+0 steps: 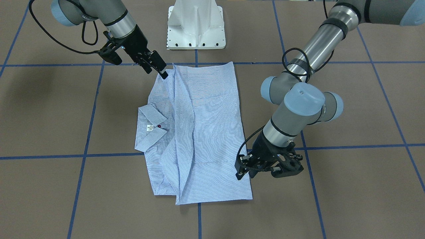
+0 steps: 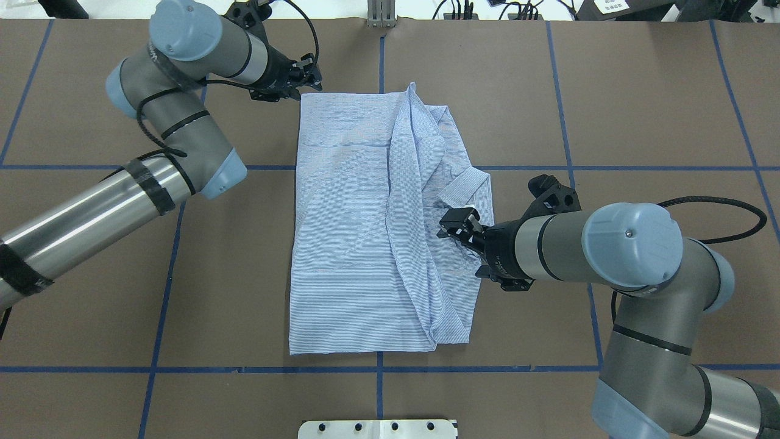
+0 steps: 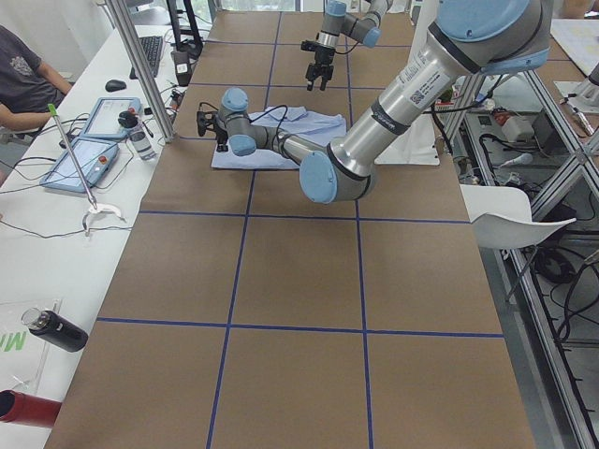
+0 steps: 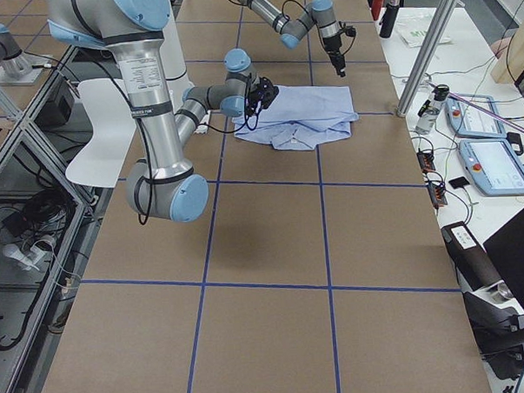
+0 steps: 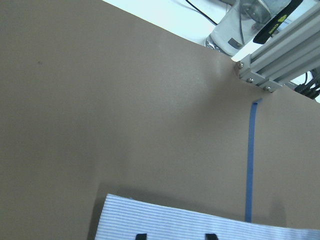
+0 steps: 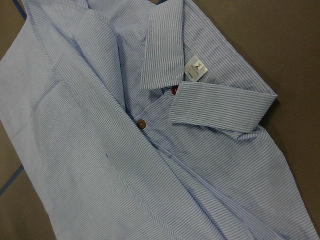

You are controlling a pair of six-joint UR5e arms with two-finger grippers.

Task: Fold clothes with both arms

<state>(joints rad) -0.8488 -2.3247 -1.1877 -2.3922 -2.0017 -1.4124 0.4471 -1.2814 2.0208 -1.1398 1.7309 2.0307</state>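
Note:
The light blue striped shirt (image 1: 206, 132) lies folded in a long rectangle in the middle of the table (image 2: 640, 110). Its collar (image 1: 151, 116) faces my right side. My left gripper (image 1: 239, 171) is open, low at the shirt's far left corner. In the left wrist view its two fingertips (image 5: 141, 236) stand apart over that corner (image 5: 150, 220). My right gripper (image 2: 457, 222) hangs open and empty above the collar side. The right wrist view shows the collar, white label (image 6: 196, 70), a brown button (image 6: 141, 123) and a red button (image 6: 175, 90) from above.
The white pedestal base (image 1: 196, 26) stands at the table's near edge, behind the shirt. Blue tape lines (image 2: 381, 369) grid the brown table. An aluminium post (image 5: 280, 55) rises beyond the far edge. A desk with tablets (image 3: 89, 154) runs along the far side.

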